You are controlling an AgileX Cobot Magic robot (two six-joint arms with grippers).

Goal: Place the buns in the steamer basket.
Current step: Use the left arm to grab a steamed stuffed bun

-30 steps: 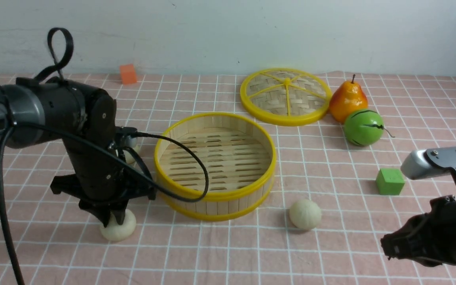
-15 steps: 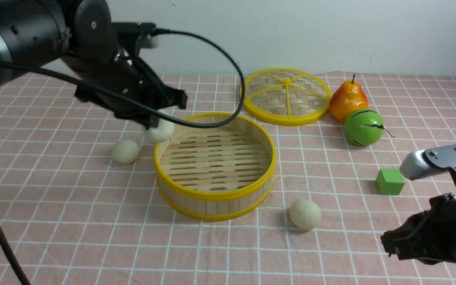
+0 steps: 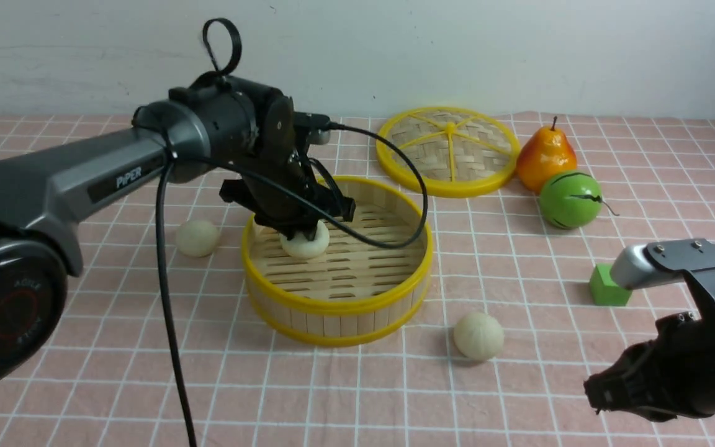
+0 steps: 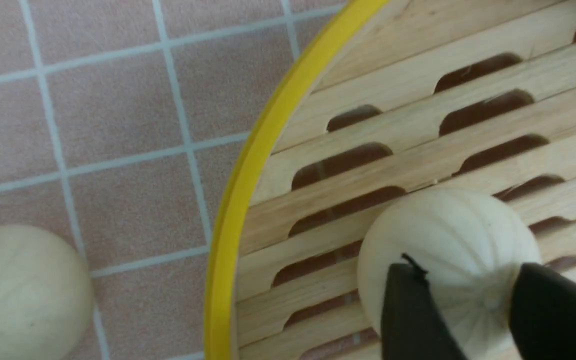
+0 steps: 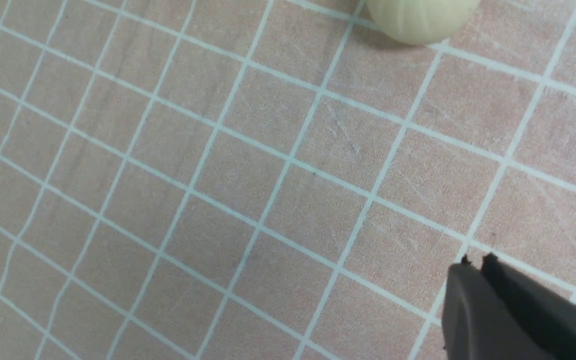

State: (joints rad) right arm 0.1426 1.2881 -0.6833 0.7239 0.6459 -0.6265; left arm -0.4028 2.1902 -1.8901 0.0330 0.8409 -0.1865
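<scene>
Basket (image 3: 336, 304): on the table, one bun (image 3: 305, 241) on its slatted floor
My left gripper (image 3: 301, 234): over that bun, fingers apart
My right gripper (image 5: 478, 260): above the table, fingertips practically together
Second bun (image 3: 197, 238): left of basket
Third bun (image 3: 478, 336): right of basket

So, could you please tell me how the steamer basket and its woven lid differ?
The steamer basket is deep-walled, while the woven lid is shallow. The basket has a slatted floor; the lid has woven panels crossed by yellow spokes. Both are round with yellow rims.
</scene>
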